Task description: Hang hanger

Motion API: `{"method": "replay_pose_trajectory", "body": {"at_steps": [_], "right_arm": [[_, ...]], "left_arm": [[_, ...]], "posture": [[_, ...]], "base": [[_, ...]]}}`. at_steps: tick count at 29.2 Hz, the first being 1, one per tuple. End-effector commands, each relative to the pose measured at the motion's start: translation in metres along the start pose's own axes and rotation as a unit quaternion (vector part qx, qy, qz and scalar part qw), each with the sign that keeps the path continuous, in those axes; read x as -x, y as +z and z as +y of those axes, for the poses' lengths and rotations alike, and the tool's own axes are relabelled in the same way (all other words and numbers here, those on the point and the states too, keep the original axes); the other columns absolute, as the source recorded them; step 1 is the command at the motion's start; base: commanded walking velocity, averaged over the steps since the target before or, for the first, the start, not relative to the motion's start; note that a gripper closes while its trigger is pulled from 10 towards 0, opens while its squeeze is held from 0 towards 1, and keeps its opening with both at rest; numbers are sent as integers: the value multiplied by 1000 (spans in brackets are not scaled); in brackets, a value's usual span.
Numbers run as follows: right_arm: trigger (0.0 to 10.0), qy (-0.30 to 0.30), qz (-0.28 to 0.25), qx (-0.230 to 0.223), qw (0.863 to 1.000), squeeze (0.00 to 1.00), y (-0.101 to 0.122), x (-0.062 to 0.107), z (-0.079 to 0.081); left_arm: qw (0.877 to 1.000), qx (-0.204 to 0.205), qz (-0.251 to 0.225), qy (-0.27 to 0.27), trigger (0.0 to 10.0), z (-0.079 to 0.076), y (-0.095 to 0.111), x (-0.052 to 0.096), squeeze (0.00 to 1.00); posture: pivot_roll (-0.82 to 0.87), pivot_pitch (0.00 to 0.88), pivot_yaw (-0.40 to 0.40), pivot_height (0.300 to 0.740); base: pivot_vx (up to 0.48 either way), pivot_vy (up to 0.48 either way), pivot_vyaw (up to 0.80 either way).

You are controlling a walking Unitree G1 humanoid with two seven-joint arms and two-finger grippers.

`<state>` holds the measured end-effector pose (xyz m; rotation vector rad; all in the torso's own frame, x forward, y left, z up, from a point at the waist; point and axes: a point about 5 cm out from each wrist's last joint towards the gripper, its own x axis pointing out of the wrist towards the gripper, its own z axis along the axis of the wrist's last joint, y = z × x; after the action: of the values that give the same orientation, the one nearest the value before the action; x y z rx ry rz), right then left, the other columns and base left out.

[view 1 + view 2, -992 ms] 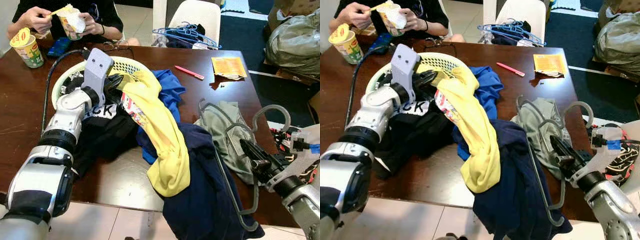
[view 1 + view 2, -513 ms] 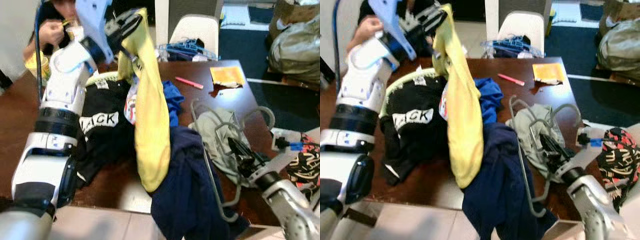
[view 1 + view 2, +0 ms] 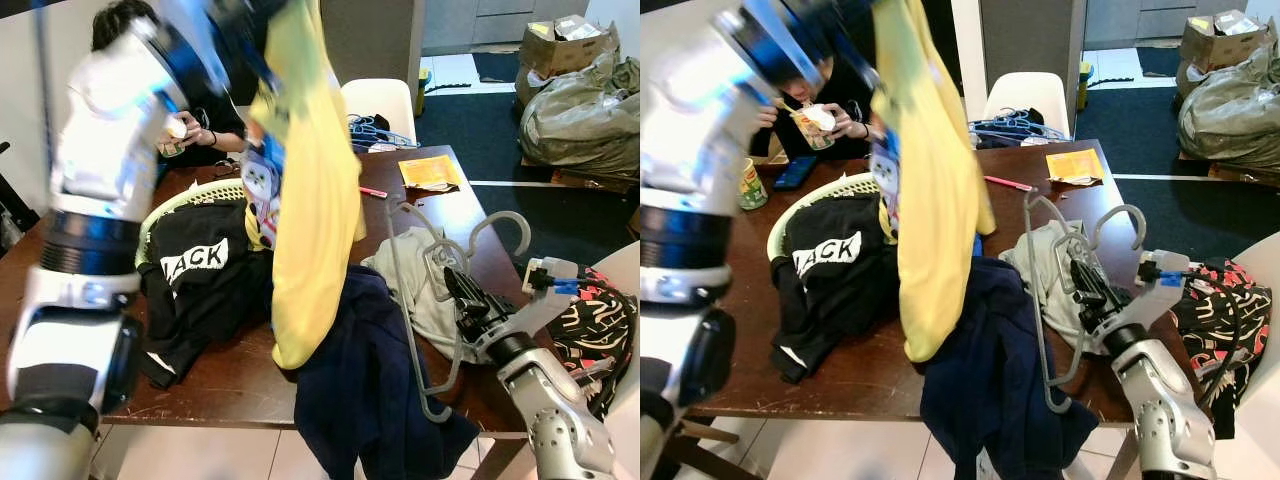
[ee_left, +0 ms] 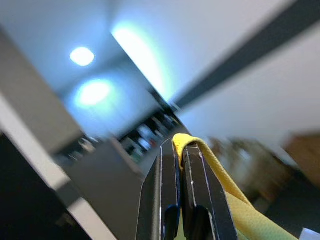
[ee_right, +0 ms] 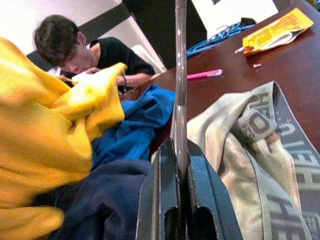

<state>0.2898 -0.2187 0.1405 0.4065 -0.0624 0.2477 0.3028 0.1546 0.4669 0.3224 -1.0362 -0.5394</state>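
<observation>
1. Two grippers are at work. My left gripper (image 4: pixel 181 165) is raised high above the table, its black fingers pressed together on a fold of the yellow garment (image 3: pixel 310 200).
2. That garment hangs straight down from my raised left arm, its lower end reaching the navy garment (image 3: pixel 365 390) that spills over the near edge of the brown table (image 3: pixel 450 205).
3. My right gripper (image 3: pixel 462 298) is low at the right side of the table, its fingers clamped on the grey hanger (image 3: pixel 420 330). In the right wrist view the hanger's thin bar (image 5: pixel 180 75) runs up from between the closed fingers.
4. The hanger's hook (image 3: pixel 500 225) curves up over the right part of the table, and its long loop hangs down past the table edge in front of the navy garment.
5. Beneath the hanger lies a grey-green garment (image 3: pixel 415 285).
6. A pale green laundry basket (image 3: pixel 185 200) stands on the left part of the table, with a black garment bearing white letters (image 3: pixel 200 270) draped out of it. A blue garment (image 5: pixel 132 130) lies beside the navy one.
7. Farther back on the table lie a pink pen (image 3: pixel 373 192) and a yellow packet (image 3: pixel 428 172).
8. A person in black (image 3: pixel 835 95) sits at the far side, holding a cup (image 3: pixel 818 122). A white chair (image 3: pixel 385 100) carrying blue hangers (image 3: pixel 378 130) stands at the far end of the table.
</observation>
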Motion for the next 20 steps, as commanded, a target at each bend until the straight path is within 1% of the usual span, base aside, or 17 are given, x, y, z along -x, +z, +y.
{"method": "replay_pose_trajectory", "body": {"at_steps": [1,2,4,5,7,8,9,11,12,13,14,15,16,17,18,19,20], "right_arm": [[10000,6,8,-3,1000,0,-10,-3,3],[10000,6,8,-3,1000,0,-10,-3,3],[10000,4,2,-3,1000,0,-12,-6,2],[10000,4,2,-3,1000,0,-12,-6,2],[10000,3,-2,-4,1000,0,-14,-8,3],[10000,3,-2,-4,1000,0,-14,-8,3],[10000,3,-5,-6,1000,0,-16,-9,3],[10000,4,-7,-6,1000,0,-16,-10,3],[10000,3,-9,-6,1000,0,-17,-10,3],[10000,3,-9,-6,1000,0,-17,-10,3],[10000,3,-10,-6,1000,0,-17,-10,3],[10000,2,-12,-6,1000,0,-17,-10,3],[10000,2,-13,-6,1000,0,-17,-10,3],[10000,2,-13,-6,1000,0,-17,-10,3],[10000,2,-14,-6,1000,0,-16,-10,3],[10000,2,-14,-6,1000,0,-16,-10,3],[10000,2,-15,-5,1000,0,-16,-9,3]], "left_arm": [[999,-12,-25,33,0,17,20,3,0],[999,-12,-25,33,0,17,20,3,0],[998,-40,-20,42,0,31,28,0,0],[998,-40,-20,42,0,31,28,0,0],[997,-58,-20,47,0,41,33,-4,0],[997,-58,-20,47,0,41,33,-4,0],[997,-47,-37,54,0,50,44,-12,0],[997,-36,-47,56,0,52,49,-16,0],[997,-3,-57,45,0,46,49,-20,0],[997,-3,-57,45,0,46,49,-20,0],[997,26,-56,36,0,38,44,-21,0],[997,58,-38,23,0,23,29,-19,0],[996,79,-25,15,0,13,18,-16,0],[996,79,-25,15,0,13,18,-16,0],[995,99,-9,12,0,4,7,-12,0],[995,99,-9,12,0,4,7,-12,0],[993,120,17,2,0,-13,-10,-4,0]], "posture": [[-26,0,128,740],[-26,0,128,740],[-19,0,137,740],[-19,0,137,740],[-14,0,147,740],[-14,0,147,740],[-13,0,155,740],[-13,0,155,740],[-13,0,159,740],[-13,0,159,740],[-13,0,159,740],[-12,0,161,740],[-12,0,161,740],[-12,0,161,740],[-13,0,158,740],[-13,0,158,740],[-16,0,154,740]], "base": [[0,0,0],[0,0,0],[0,0,0],[0,0,0],[0,0,0],[0,0,0],[0,0,0],[0,0,0],[0,0,0],[0,0,0],[0,0,0],[0,0,0],[0,0,0],[0,0,0],[0,0,0],[0,0,0],[0,0,0]]}}
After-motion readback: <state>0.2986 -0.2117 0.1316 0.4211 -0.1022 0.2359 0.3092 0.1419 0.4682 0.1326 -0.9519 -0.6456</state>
